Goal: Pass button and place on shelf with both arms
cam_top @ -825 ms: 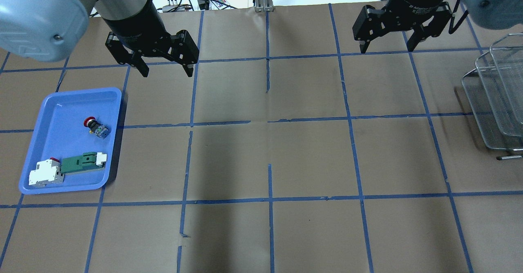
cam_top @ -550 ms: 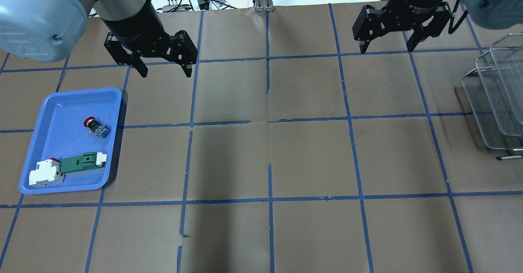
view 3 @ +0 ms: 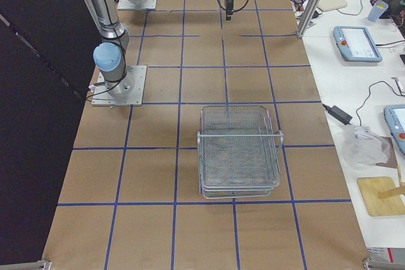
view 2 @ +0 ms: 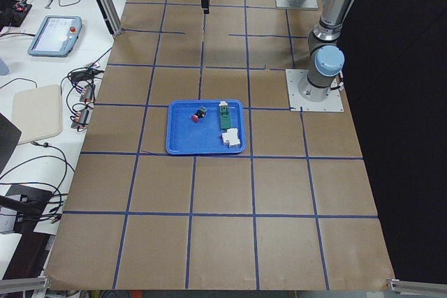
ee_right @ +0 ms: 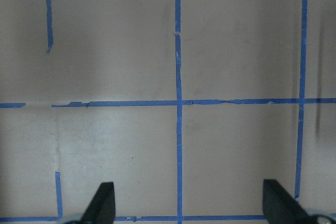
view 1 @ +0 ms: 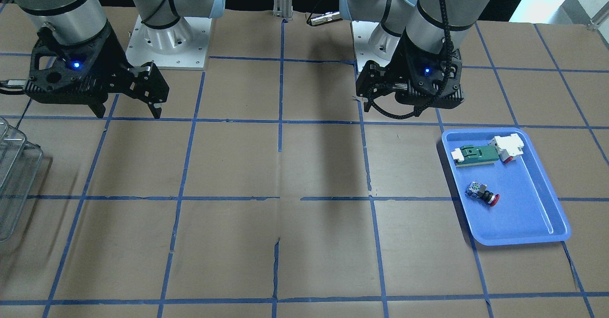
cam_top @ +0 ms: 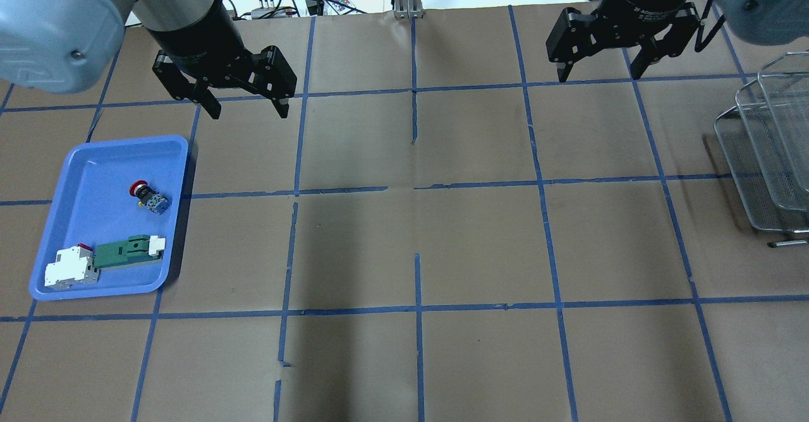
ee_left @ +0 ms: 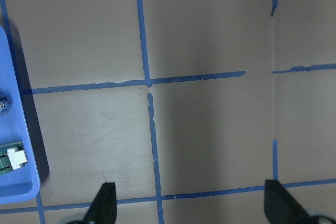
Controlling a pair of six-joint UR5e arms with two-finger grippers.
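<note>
Red-capped button (cam_top: 148, 196) lies in blue plastic tray (cam_top: 95, 175); wire-mesh shelf (cam_top: 765, 144) well apart; left end effector (cam_top: 248, 114), right end effector (cam_top: 597, 76) spread.

Both arms (cam_top: 189, 24) aloft, well apart — left hand (cam_top: 249, 111) and right hand (cam_top: 597, 76) downward, jaws wide, empty.

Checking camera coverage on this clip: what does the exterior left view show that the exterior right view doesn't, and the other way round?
Only exterior left: the inside of the blue tray, which holds the button, the green-and-white part and the white block.
Only exterior right: the shelf, standing on the table with no button in it.
Both: the brown table with its blue tape grid, and the two arm bases bolted to it.
</note>
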